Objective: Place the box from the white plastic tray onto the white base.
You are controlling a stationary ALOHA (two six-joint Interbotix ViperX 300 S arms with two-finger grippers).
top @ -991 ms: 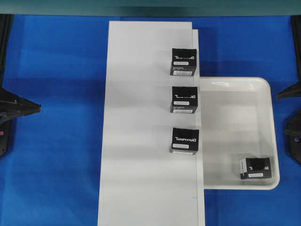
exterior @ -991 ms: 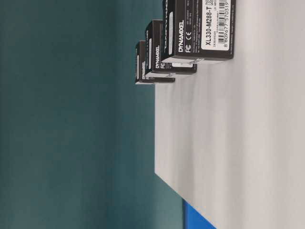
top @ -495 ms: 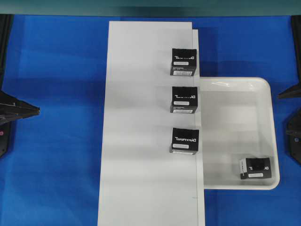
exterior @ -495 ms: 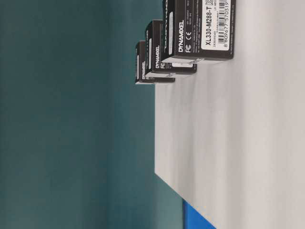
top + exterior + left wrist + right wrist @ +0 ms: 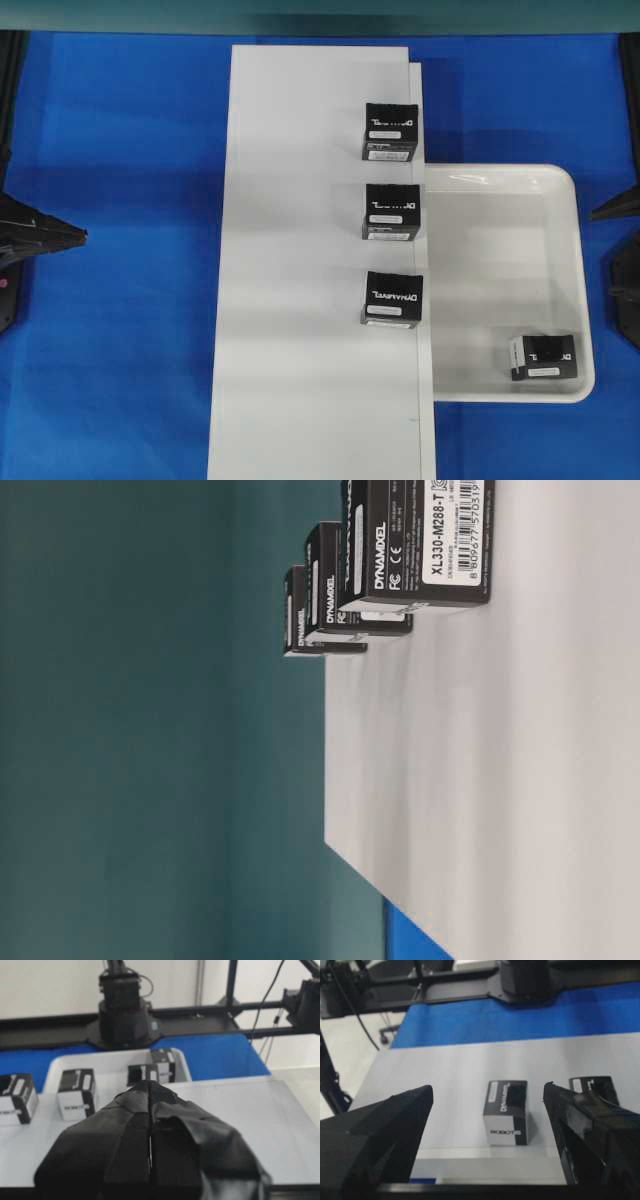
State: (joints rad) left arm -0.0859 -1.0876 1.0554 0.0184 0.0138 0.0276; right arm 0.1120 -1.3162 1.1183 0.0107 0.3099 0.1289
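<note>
Box: last box (image 5: 544, 357) sits in the lower right corner of the white plastic tray (image 5: 500, 178), close to the rim, showing a white side panel.
Already placed: three like boxes (image 5: 391, 298) stand in a column along the right side of the white base (image 5: 300, 250).
Left gripper (image 5: 150, 1091): at the left frame edge overhead, pads pressed together, holding nothing.
Right gripper (image 5: 487, 1092): at the right edge overhead, jaws wide apart, nothing between them, well apart from the tray.
Handling: likely light, stiff cardboard with smooth faces; moderate squeeze suffices.
Hold: across two opposite flat sides, from above; the nearby rim crowds one finger.
</note>
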